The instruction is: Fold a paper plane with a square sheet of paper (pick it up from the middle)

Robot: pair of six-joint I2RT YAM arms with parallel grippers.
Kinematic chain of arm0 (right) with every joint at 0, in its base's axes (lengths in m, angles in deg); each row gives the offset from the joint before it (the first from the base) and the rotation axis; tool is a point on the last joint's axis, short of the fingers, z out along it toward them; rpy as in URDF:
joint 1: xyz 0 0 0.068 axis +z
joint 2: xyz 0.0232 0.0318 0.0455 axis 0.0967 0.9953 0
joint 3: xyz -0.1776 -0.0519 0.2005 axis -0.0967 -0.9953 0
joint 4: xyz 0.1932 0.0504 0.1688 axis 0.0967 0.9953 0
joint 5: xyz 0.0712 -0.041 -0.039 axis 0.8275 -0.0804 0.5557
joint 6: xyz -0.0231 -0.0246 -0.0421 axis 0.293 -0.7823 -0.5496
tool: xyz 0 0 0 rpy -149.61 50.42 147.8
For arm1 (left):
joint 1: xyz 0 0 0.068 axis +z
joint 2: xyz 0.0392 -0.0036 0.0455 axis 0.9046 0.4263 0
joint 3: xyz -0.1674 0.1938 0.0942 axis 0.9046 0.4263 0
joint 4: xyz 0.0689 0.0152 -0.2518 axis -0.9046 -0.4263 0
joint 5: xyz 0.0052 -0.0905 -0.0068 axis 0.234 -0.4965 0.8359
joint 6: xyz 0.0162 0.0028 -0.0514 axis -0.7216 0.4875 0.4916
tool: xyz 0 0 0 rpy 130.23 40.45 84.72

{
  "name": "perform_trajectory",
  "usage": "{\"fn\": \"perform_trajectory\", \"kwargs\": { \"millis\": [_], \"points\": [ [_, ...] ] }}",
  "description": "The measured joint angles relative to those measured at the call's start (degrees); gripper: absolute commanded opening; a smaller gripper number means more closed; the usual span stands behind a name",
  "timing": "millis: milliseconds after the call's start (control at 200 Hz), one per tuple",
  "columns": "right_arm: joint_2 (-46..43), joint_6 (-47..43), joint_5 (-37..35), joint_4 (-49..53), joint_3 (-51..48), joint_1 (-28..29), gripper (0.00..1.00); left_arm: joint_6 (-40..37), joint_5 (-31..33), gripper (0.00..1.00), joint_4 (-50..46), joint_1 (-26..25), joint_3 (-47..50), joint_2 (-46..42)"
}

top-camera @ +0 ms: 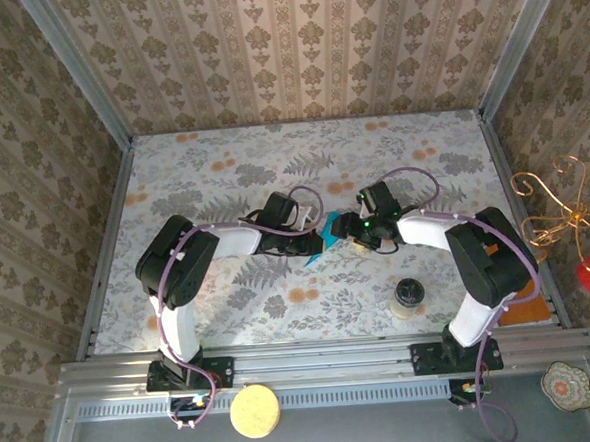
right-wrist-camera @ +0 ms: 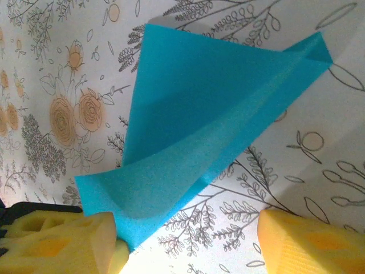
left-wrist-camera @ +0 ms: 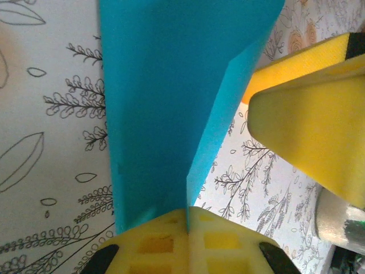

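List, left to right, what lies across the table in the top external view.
From the left: left fingers, shut on the paper → folded teal paper → right fingers, open → dark-topped container → orange-brown sheet at the table's right edge.

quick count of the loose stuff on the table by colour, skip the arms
teal-blue: 1, sheet of paper, partly folded
orange-brown: 1, flat sheet
dark-topped: 1, small round jar
total: 3
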Motion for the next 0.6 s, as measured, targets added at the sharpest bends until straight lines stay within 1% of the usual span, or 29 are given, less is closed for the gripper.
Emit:
{"fn": "perform_trajectory", "kwargs": {
  "millis": [190,295,515,600],
  "points": [
    [1.33,-0.11,-0.81,2.97,2.16,0.00,0.65,0.52,-1.40,0.10,0.33,0.00,0.00,1.25],
    [2.08,-0.04,-1.62,4.79,3.50,0.20,0.64,0.57,-1.75,0.13,0.46,0.00,0.00,1.27],
    [3.82,0.15,-4.35,9.29,6.64,1.22,0.63,1.36,-2.23,0.26,0.85,-0.02,0.00,1.01],
    [4.31,0.37,-5.18,10.54,7.61,1.51,0.63,1.38,-1.90,0.29,0.81,0.00,0.26,0.35]
  ]
}}
